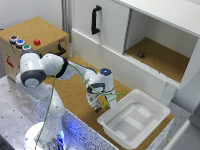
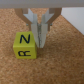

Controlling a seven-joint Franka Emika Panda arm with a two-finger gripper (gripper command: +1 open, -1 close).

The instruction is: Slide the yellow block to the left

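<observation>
The yellow block (image 2: 24, 44) is a small bright yellow cube with black letters, "N" on one face and "R" on another. It rests on the cork board (image 2: 60, 67), beside the gripper (image 2: 39, 44) and touching one fingertip. The jaws stand nearly closed, gripping nothing. In the exterior view the block (image 1: 105, 105) sits just left of the white plastic tray (image 1: 155, 112).

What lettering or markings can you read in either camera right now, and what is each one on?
"N" on one face of the yellow block, wrist view.
"R" on the neighbouring face of that block, lying sideways.
Red marking on the front of the cork-topped box, exterior view: too blurred to read.
Nothing readable on the white tray, the cabinet or the gripper.
</observation>
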